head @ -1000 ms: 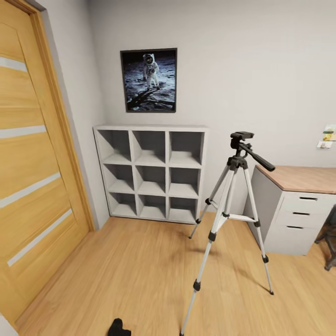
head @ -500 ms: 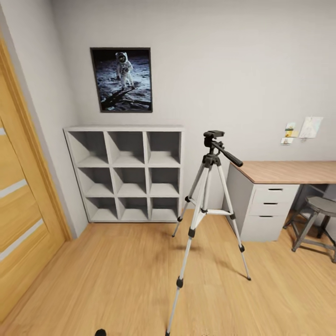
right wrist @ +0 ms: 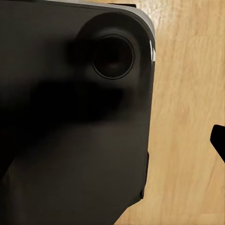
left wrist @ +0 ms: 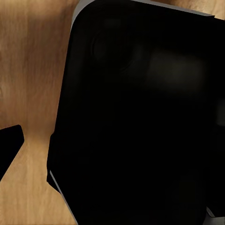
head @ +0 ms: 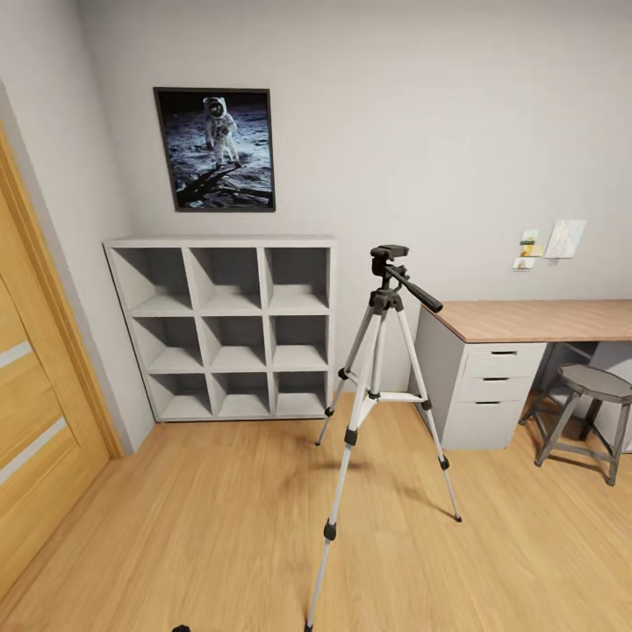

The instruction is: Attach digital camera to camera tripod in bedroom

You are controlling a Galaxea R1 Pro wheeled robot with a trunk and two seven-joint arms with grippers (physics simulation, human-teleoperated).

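1 camera tripod [head: 383,369] beside 1 desk [head: 527,321], 1 stool [head: 590,386]; grippers' state unreadable

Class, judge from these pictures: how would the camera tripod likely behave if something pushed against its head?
The camera tripod would probably tip fairly easily: it is tall, with thin silver legs and its head high up. Its three legs are widely splayed on the wood floor, which should help somewhat. The small feet might slide on the smooth planks.

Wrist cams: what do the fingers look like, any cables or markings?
Little shows. The left finger tip is plain matte black, tapering bluntly; the right finger tip is a similar black wedge. No cables or markings are visible on either. The rounded black panel with a grey rim: cannot identify.
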